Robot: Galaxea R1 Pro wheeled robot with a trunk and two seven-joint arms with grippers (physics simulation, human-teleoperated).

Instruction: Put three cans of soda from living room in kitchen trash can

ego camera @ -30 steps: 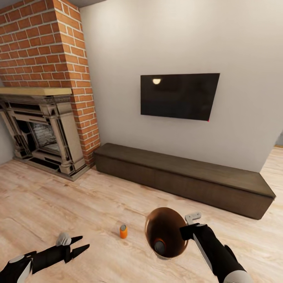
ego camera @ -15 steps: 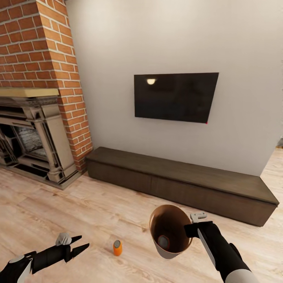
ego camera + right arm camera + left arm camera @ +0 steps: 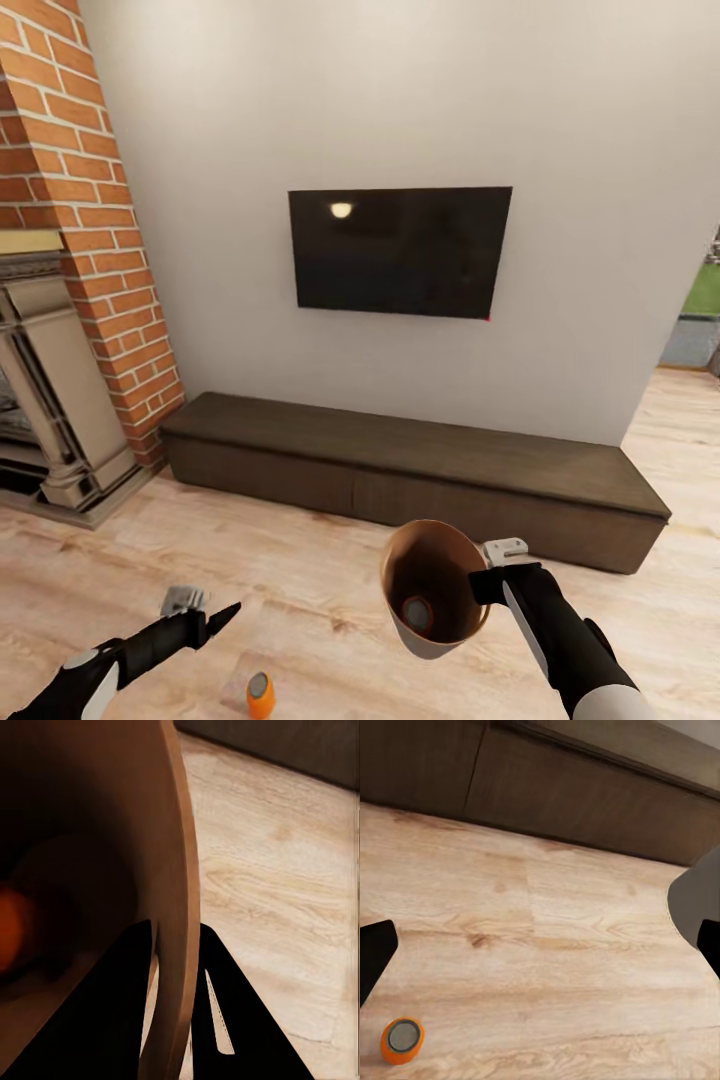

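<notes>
My right gripper [image 3: 483,584] is shut on the rim of the tash can [image 3: 445,555], holding it tilted above the living room's plank floor with its brown-copper inside facing me. One can of soda [image 3: 415,610] lies at its bottom and shows as an orange blur [image 3: 10,930] in the right wrist view. There the fingers [image 3: 124,1009] pinch the bin's wall [image 3: 178,870] from both sides. A second orange can of soda [image 3: 260,694] stands upright on the floor just right of and below my open left gripper [image 3: 215,617]. The left wrist view shows this can [image 3: 401,1040] near one finger of that gripper [image 3: 544,937].
A long low dark wood cabinet [image 3: 400,465] runs along the white wall under a wall TV [image 3: 400,250]. The brick fireplace [image 3: 60,250] stands at the left. An opening [image 3: 700,320] shows at the far right. Bare plank floor [image 3: 585,945] lies between me and the cabinet.
The camera has turned right, sliding the fireplace, TV and cabinet leftward. The floor can now sits lower in view, close by my left gripper. The bin stays in my right gripper.
</notes>
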